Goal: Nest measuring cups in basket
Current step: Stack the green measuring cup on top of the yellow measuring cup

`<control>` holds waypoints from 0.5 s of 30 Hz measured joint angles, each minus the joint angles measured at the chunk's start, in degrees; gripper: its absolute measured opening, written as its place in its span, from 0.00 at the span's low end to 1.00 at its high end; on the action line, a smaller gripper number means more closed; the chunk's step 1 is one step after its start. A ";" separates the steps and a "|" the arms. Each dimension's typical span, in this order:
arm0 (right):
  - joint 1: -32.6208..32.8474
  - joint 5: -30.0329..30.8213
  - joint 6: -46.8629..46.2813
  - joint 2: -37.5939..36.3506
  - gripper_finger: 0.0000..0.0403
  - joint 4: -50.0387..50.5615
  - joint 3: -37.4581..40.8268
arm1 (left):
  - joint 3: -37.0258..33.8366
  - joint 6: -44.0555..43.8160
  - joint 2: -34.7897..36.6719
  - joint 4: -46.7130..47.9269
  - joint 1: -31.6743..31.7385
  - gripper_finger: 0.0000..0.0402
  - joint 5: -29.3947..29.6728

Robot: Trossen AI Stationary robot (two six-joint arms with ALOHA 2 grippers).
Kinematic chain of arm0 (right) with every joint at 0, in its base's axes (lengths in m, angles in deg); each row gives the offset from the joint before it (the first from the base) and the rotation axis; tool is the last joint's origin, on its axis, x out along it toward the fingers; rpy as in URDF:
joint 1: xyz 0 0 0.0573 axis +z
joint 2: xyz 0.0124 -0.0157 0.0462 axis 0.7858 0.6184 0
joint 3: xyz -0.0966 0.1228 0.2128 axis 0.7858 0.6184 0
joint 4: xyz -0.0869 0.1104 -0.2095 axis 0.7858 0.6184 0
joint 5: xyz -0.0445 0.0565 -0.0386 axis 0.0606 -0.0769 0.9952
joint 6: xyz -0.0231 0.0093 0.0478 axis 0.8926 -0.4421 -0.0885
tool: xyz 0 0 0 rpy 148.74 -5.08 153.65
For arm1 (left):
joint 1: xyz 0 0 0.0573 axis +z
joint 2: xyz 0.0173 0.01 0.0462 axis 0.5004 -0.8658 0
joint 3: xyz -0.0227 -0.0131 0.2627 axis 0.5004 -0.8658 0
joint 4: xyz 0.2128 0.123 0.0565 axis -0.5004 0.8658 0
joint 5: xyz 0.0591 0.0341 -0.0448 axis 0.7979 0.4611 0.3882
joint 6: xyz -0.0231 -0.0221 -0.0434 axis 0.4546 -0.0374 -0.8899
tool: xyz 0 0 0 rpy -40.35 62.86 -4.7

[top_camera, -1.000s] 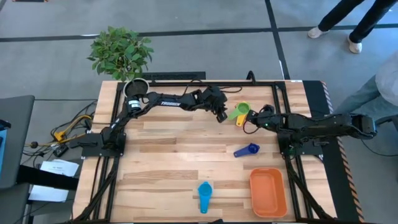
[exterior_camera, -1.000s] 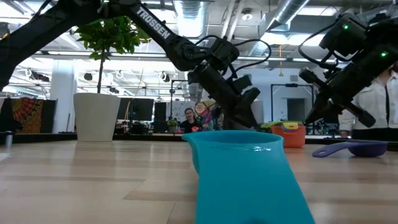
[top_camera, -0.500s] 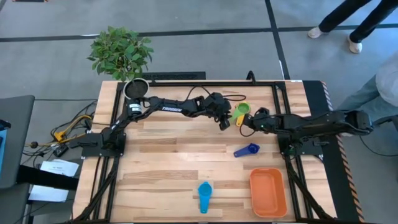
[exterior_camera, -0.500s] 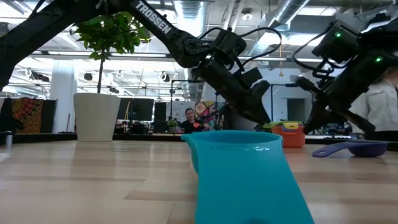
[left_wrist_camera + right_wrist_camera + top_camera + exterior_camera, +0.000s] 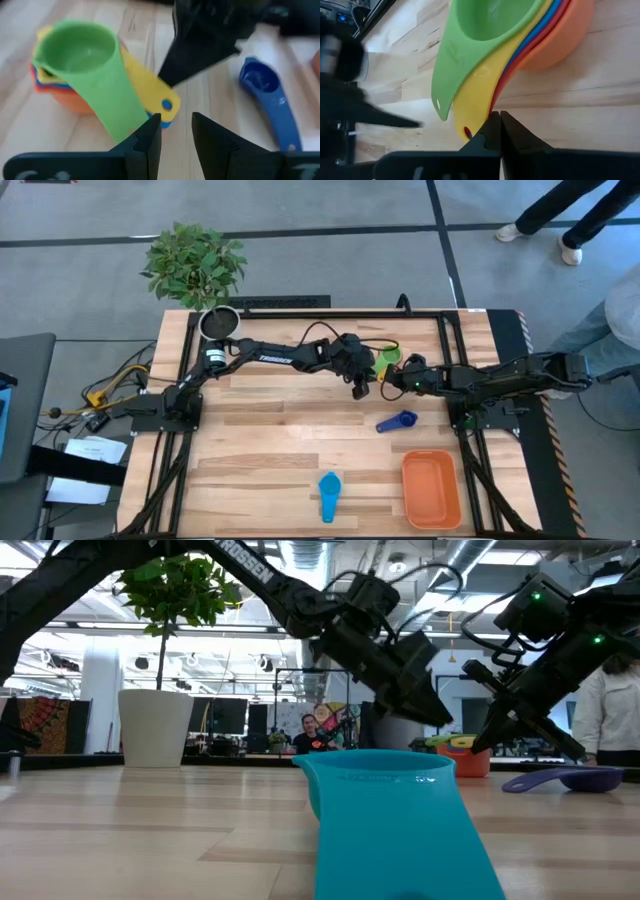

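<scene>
My right claw is closed at the handle tips of the nested stack (green, yellow, blue, red, orange cups), which sits on the bench, so that I can lift it. My left claw is moving, narrowly open just beside the handles. The dark blue cup and light blue cup lie apart; the basket is well away.
</scene>
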 joint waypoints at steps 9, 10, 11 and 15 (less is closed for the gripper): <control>-0.04 0.10 -1.13 0.00 0.01 0.02 0.00 | 0.07 3.16 3.27 4.80 1.73 0.24 19.54; -0.06 0.11 -1.16 0.00 0.02 0.00 0.00 | 0.19 3.09 2.29 3.36 2.25 0.24 18.70; -0.12 0.12 -1.29 0.00 0.02 -0.09 0.00 | 0.27 2.59 1.34 2.45 2.84 0.24 17.18; 0.00 0.26 -2.58 -0.02 0.03 -0.57 0.00 | -0.10 -1.16 -1.68 3.56 4.08 0.24 12.17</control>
